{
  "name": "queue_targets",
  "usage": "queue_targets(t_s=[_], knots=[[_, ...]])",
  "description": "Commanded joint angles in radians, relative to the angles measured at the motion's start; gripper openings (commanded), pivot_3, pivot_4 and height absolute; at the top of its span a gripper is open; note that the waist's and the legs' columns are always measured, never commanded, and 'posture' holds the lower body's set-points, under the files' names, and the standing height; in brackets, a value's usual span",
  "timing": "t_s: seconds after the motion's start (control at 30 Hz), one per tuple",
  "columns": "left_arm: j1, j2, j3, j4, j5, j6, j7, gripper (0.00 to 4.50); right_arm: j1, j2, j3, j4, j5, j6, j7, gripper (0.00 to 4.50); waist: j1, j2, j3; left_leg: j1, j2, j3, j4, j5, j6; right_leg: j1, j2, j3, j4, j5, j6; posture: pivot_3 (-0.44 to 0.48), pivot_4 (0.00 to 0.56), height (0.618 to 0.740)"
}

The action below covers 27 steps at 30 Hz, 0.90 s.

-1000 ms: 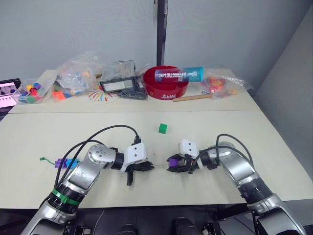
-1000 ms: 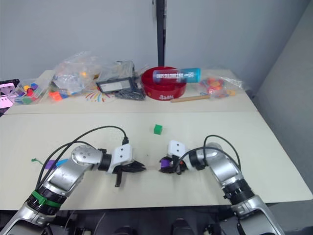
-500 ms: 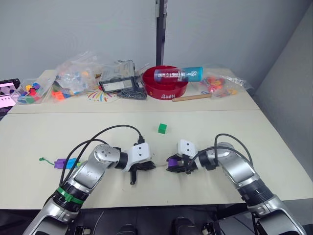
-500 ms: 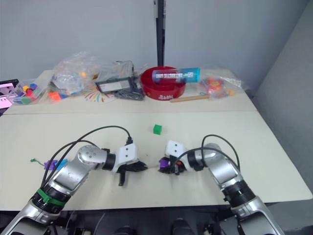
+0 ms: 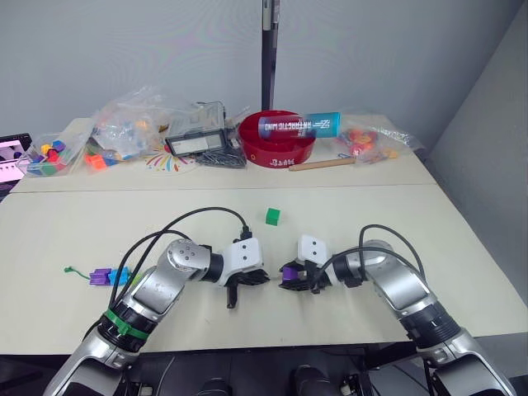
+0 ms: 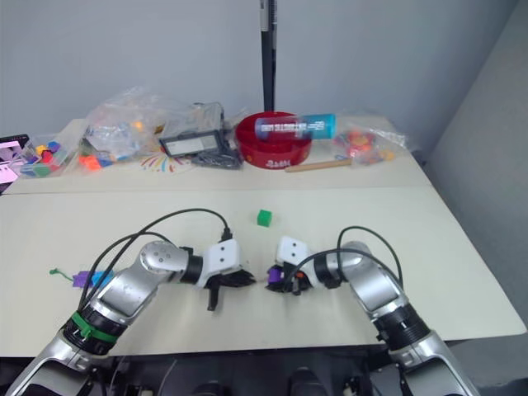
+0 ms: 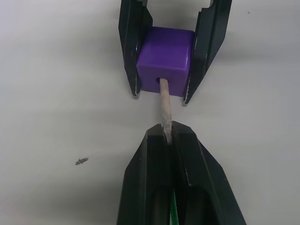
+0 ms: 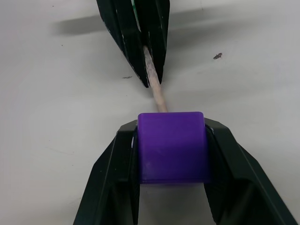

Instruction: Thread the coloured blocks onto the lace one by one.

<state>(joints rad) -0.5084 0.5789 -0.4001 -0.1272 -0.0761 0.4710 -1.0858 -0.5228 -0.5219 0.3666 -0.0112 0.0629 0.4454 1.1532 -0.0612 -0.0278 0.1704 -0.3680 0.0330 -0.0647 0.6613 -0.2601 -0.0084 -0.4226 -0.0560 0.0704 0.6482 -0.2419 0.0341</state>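
The right gripper (image 7: 164, 82) clamps a purple cube (image 7: 166, 49) just above the table (image 5: 74, 219), near the green cube (image 5: 274, 216). The left gripper (image 8: 150, 70) is closed on the lace's pale tip (image 7: 164, 101), whose end sits in the purple cube's hole. Risk, as judged: the tip is barely seated, so slight misalignment could bend it or pull it out; a loose hold could let the purple cube twist.

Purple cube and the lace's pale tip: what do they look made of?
The purple cube looks like smooth moulded plastic: even colour, soft sheen, rounded edges, a clean round hole. The lace's pale tip looks stiff and matte, perhaps wood or hardened cord; its straight, slightly rough surface suggests this, though I cannot tell which.
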Motion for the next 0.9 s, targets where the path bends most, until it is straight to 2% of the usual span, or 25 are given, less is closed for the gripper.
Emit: queue_targets(t_s=[0.03,0.4,0.67,0.9], knots=[[-0.042,-0.030,-0.016,-0.048,-0.008,0.002,-0.006,0.00,0.012,0.017,0.038,-0.028,0.005,0.031,-0.003,1.22,0.001,0.000,0.000,0.000,0.000,0.000,0.000,0.000,0.000,0.000,0.000,0.000,0.000,0.000,0.000,0.000,0.150,0.731],[-0.079,-0.093,-0.049,-0.020,-0.018,-0.006,-0.028,0.00,0.001,0.036,0.057,-0.037,0.003,0.087,-0.011,1.22,0.015,0.000,0.000,0.000,0.000,0.000,0.000,0.000,0.000,0.001,0.000,0.000,0.000,0.000,0.000,0.000,0.150,0.731],[-0.079,-0.093,-0.051,-0.035,-0.027,0.003,-0.054,0.00,-0.015,0.046,0.057,-0.024,0.000,0.110,-0.016,1.22,0.014,0.000,0.000,0.000,0.000,0.000,0.001,0.000,0.000,0.001,0.000,0.000,0.000,0.000,0.000,0.000,0.150,0.731],[-0.090,-0.086,-0.048,-0.094,-0.049,0.076,-0.071,0.00,-0.003,0.054,0.053,-0.038,0.003,0.148,-0.033,1.22,0.011,0.000,0.000,0.000,0.000,0.000,0.001,0.000,0.000,0.001,0.000,0.000,0.000,0.000,0.000,0.000,0.150,0.731]])
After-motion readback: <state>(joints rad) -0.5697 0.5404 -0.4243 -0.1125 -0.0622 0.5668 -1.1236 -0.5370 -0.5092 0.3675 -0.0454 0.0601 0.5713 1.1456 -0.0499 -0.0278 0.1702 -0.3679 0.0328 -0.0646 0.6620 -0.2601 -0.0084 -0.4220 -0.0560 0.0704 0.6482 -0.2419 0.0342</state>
